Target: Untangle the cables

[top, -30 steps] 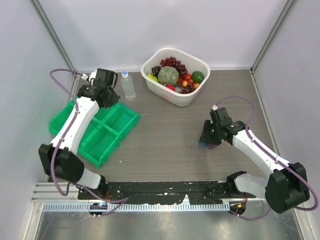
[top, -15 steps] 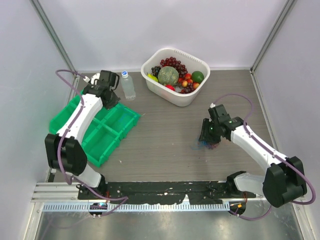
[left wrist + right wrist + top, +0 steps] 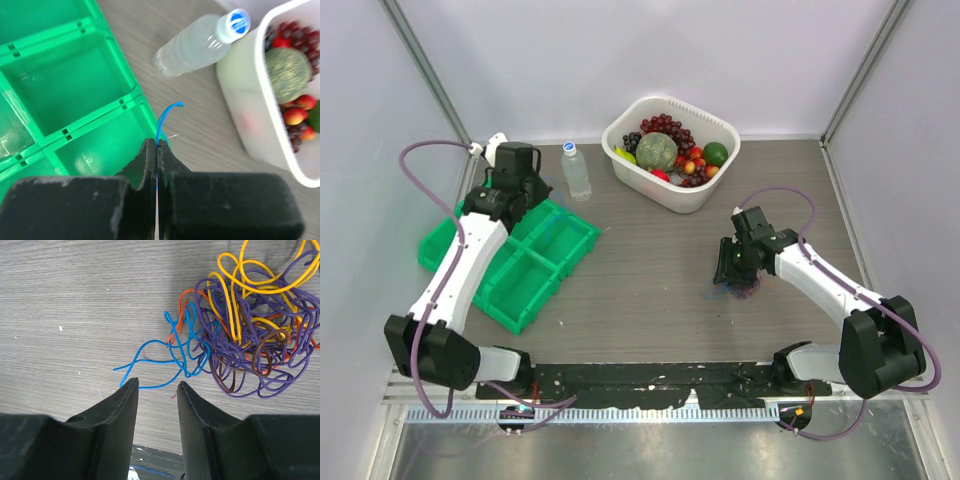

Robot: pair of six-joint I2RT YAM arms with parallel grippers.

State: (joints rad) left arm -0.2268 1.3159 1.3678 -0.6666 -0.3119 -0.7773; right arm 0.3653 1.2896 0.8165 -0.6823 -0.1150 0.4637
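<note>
Left claw (image 3: 156, 146) leftward, over tray (image 3: 75, 90) rim

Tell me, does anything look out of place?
The wires lie tangled in a heap before the open right tool. One blue wire is apart, pinched in the left tool near the green tray.

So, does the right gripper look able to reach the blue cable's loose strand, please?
Probably yes: the right gripper is open just short of the blue cable, with only bare table between.
</note>
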